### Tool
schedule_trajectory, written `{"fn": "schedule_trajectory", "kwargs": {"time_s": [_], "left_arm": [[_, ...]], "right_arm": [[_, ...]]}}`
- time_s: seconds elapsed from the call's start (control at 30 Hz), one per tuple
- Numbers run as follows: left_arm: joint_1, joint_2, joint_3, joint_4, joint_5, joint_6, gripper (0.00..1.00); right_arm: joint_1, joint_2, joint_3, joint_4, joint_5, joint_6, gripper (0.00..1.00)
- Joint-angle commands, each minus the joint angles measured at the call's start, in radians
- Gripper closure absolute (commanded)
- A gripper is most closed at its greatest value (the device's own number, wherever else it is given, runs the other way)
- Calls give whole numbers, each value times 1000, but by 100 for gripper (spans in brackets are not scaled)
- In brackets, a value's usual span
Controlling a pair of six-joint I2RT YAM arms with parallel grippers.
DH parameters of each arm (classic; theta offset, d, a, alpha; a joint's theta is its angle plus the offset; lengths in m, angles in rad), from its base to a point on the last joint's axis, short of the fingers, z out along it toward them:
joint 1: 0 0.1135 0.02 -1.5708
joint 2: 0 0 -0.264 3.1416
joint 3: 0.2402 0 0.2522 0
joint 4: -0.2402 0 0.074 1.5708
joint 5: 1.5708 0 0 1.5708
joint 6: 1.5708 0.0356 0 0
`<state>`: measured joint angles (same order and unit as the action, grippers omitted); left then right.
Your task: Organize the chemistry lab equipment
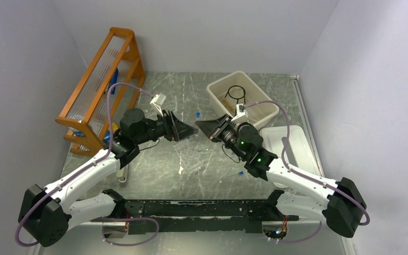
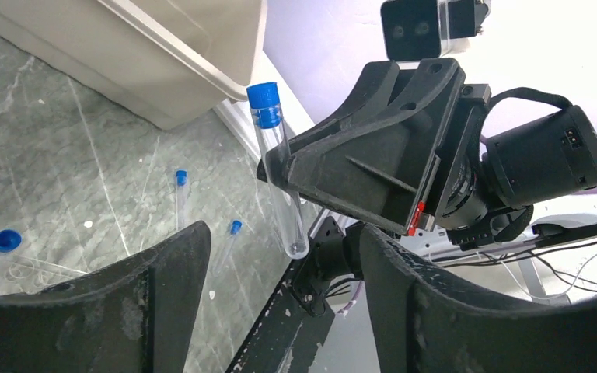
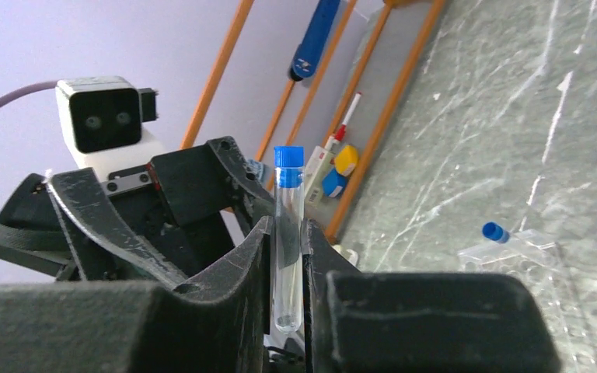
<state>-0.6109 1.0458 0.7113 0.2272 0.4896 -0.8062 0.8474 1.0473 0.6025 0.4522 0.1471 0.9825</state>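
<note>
1. One blue-capped test tube stands upright in mid-air above the table, pinched in the narrow right pincer.
2. Left pincer stands wide, facing the tube and not touching it. Close off-centre and you knock it askew.
3. Release the right before the left grips and the tube drops, likely rolling among the loose tubes below.

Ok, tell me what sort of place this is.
Likely a mock chemistry-lab bench set up for robot arms: a walled-in grey tabletop, an orange wooden tube rack, and a blue-capped test tube clamped in the right pincer.
</note>
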Motion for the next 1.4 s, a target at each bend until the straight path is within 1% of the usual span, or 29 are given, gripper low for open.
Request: {"fn": "schedule_trajectory", "kwargs": {"time_s": [0.0,0.07,0.13,0.27,0.37,0.5,0.57,0.6,0.63,0.7,0.73,0.8,0.93,1.0,1.07,1.17,1.2,1.37], "left_arm": [[-12,29,33,89,55,-37,29],[-16,39,27,120,72,-47,37],[-21,44,21,143,82,-51,41],[-29,47,22,131,82,-24,55],[-32,45,25,108,68,14,69],[-33,49,51,62,75,90,84],[-33,51,68,28,83,132,90],[-33,52,77,10,86,156,94],[-33,52,88,-11,90,185,95],[-34,51,124,-108,84,269,95],[-33,51,147,-156,75,339,95],[-33,52,193,-266,54,440,95],[-33,61,259,-392,53,592,95],[-33,69,270,-423,53,641,95],[-34,82,282,-456,44,681,95],[-34,99,307,-500,42,727,95],[-33,100,311,-508,40,738,95],[-33,92,285,-507,26,748,95]], "right_arm": [[-11,13,23,84,-48,67,90],[-11,20,21,97,-63,77,90],[-13,24,19,103,-72,83,90],[-17,22,11,110,-77,90,90],[-19,19,8,112,-84,95,90],[-21,14,-1,108,-86,107,89],[-23,9,3,97,-88,100,83],[-25,6,11,78,-89,97,78],[-29,-1,20,52,-86,90,69],[-47,-16,52,-26,-90,72,51],[-60,-21,76,-77,-105,50,46],[-101,-16,140,-202,-156,8,43],[-168,29,263,-422,-291,-86,42],[-182,48,296,-447,-366,-128,42],[-183,56,314,-448,-406,-156,43],[-188,64,344,-500,-399,-187,48],[-189,67,353,-504,-398,-195,51],[-199,84,372,-516,-414,-216,60]]}}
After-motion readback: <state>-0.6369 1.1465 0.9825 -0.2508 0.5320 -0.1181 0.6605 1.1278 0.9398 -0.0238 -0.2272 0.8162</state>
